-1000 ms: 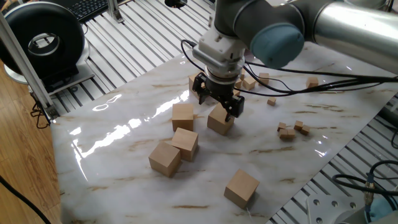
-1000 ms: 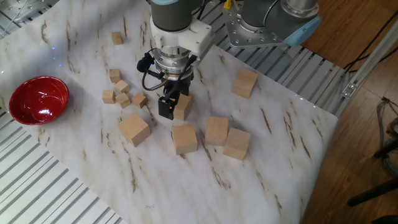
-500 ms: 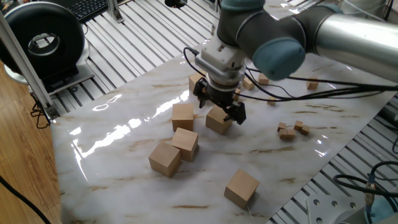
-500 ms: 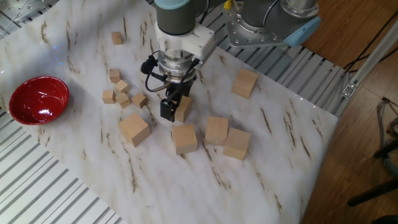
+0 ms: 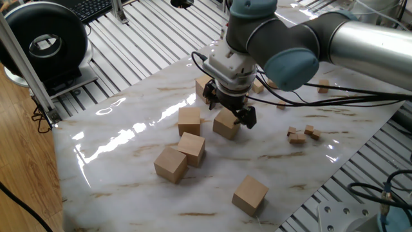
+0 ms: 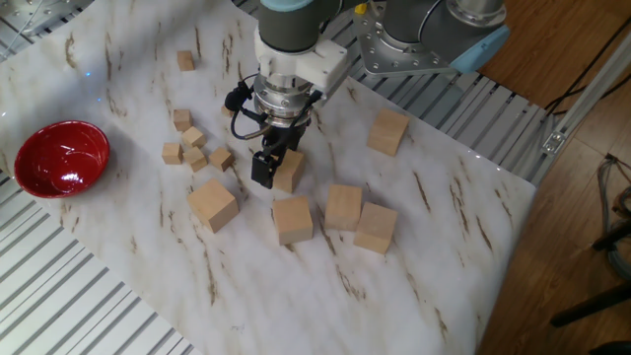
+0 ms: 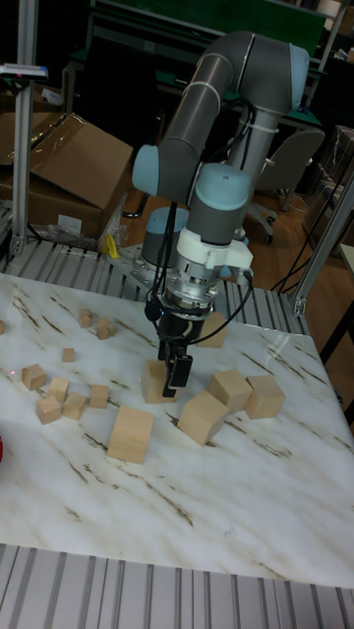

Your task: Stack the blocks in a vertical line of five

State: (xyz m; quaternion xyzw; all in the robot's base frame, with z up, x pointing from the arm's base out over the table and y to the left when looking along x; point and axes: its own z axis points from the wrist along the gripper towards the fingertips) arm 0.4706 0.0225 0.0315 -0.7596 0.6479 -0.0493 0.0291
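Several large tan blocks lie scattered on the marble table. My gripper (image 5: 228, 109) stands open over one block (image 5: 225, 125), a dark finger on either side, and the block rests on the table. The same gripper (image 6: 279, 166) and block (image 6: 291, 173) show in the other fixed view, and the gripper (image 7: 173, 370) and block (image 7: 155, 383) in the tall view. Three blocks (image 5: 189, 120) (image 5: 192, 147) (image 5: 170, 164) cluster to the left. One block (image 5: 250, 194) sits alone near the front edge. Another block (image 6: 213, 204) lies beside the small cubes.
Tiny wooden cubes (image 6: 192, 148) lie scattered near the gripper, with more (image 5: 299, 134) to the right. A red bowl (image 6: 61, 158) sits at the table's left edge. The arm's cables (image 5: 322, 96) hang over the table. A black round device (image 5: 42, 42) stands beyond the far corner.
The gripper has turned slightly and shifted a little over the block. The block has not moved.
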